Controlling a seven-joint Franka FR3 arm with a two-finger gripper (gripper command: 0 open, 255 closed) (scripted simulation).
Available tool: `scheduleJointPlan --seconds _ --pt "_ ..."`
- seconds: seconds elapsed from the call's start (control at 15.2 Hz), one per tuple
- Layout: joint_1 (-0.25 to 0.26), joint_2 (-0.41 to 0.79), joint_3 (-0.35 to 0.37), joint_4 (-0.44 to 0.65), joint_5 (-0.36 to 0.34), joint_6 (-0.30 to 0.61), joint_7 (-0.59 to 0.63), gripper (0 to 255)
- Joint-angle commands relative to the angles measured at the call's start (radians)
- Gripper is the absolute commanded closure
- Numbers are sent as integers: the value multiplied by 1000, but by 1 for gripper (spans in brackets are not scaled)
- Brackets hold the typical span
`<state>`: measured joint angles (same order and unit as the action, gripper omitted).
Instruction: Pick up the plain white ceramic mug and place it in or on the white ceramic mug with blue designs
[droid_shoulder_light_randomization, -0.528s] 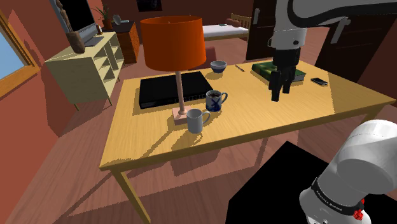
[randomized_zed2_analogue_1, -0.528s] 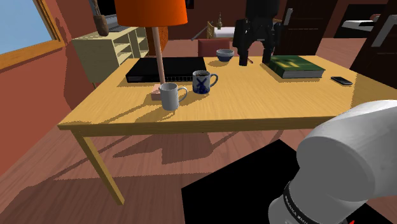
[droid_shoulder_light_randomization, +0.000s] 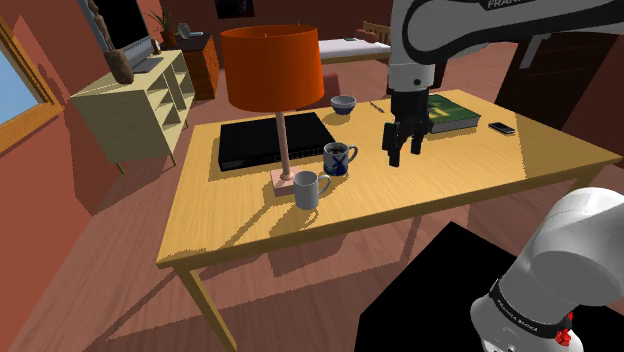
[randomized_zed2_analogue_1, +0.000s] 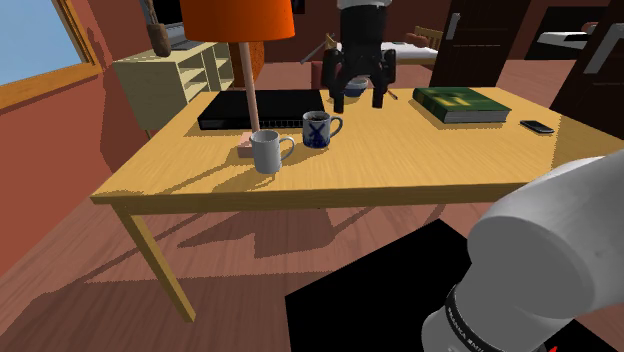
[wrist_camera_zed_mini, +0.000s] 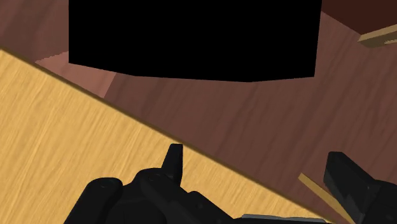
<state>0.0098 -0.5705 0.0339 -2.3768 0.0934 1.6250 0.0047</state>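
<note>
A plain pale mug (droid_shoulder_light_randomization: 309, 189) (randomized_zed2_analogue_1: 267, 151) stands on the wooden table (droid_shoulder_light_randomization: 480, 165) beside the lamp's base. Just behind it sits a white mug with blue designs (droid_shoulder_light_randomization: 339, 158) (randomized_zed2_analogue_1: 318, 128). My black gripper (droid_shoulder_light_randomization: 403, 156) (randomized_zed2_analogue_1: 358, 99) hangs open above the table, off to the shoulder view's right of the blue-patterned mug, with nothing between its fingers. In the wrist view the two fingers (wrist_camera_zed_mini: 173, 160) stand apart over the table's edge and the floor beyond.
An orange-shaded lamp (droid_shoulder_light_randomization: 272, 68) rises next to the mugs. A flat black box (droid_shoulder_light_randomization: 270, 139), a small bowl (droid_shoulder_light_randomization: 343, 103), a green book (droid_shoulder_light_randomization: 445, 113) and a phone (droid_shoulder_light_randomization: 501, 128) lie on the table. A pale shelf unit (droid_shoulder_light_randomization: 135, 105) stands at the far left.
The gripper has swung from over the green book toward the mugs, to the shoulder view's left. The mugs have not moved.
</note>
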Motion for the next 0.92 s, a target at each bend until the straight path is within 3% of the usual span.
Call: scheduleJointPlan --seconds 0.0,0.4,0.86 --pt "8 66 30 24 15 46 45 0" --pt "21 282 101 140 24 156 167 0" --pt "40 551 157 336 -14 234 314 0"
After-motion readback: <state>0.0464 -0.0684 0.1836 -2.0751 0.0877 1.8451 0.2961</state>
